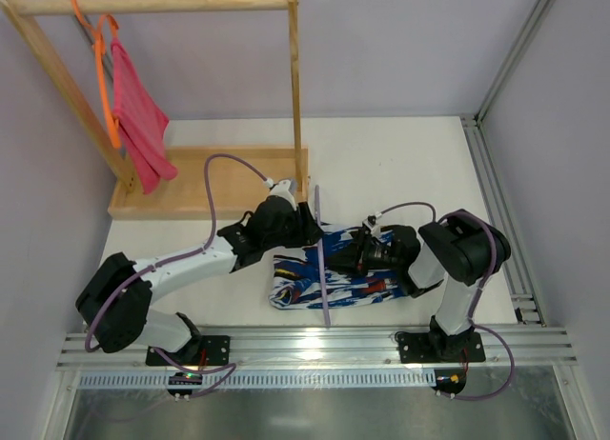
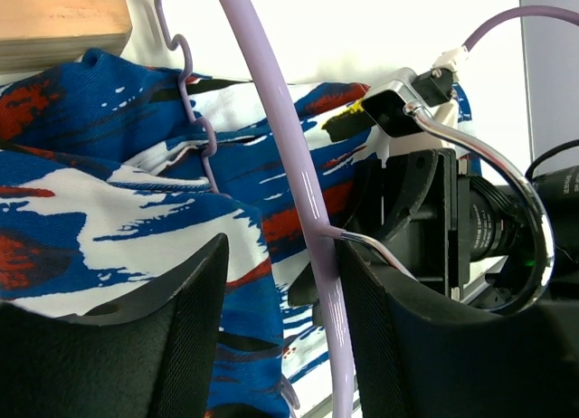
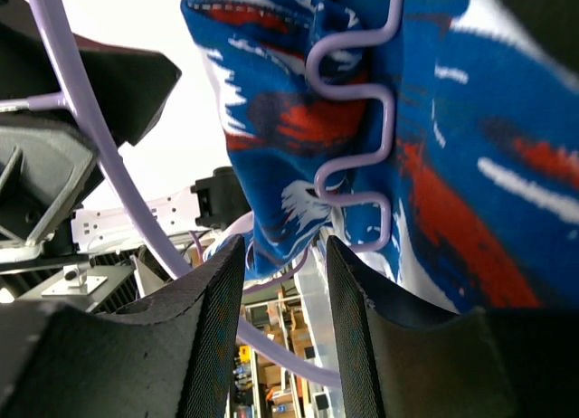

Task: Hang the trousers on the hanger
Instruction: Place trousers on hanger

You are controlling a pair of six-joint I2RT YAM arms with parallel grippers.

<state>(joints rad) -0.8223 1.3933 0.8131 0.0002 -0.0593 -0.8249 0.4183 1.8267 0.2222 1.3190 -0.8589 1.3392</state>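
The printed trousers (image 1: 295,286) lie bunched on the table between the two arms. The pale lavender hanger (image 1: 324,288) lies across them, running from far to near. My left gripper (image 1: 307,229) is at the trousers' far left edge. In the left wrist view it (image 2: 282,255) is open, with the hanger's smooth arm (image 2: 298,165) running between the fingers against the right one, above the trousers (image 2: 109,192). The metal hook (image 2: 520,187) curves off to the right. My right gripper (image 1: 351,254) is over the trousers. In its wrist view it (image 3: 285,251) is open, with the trousers' edge (image 3: 271,165) and the hanger's notched arm (image 3: 362,119) just beyond the fingertips.
A wooden clothes rack (image 1: 210,183) stands at the back left, its base (image 2: 54,20) close to the trousers. An orange hanger (image 1: 100,78) with a pink-red cloth (image 1: 138,126) hangs on it. A metal rail (image 1: 315,345) runs along the near table edge.
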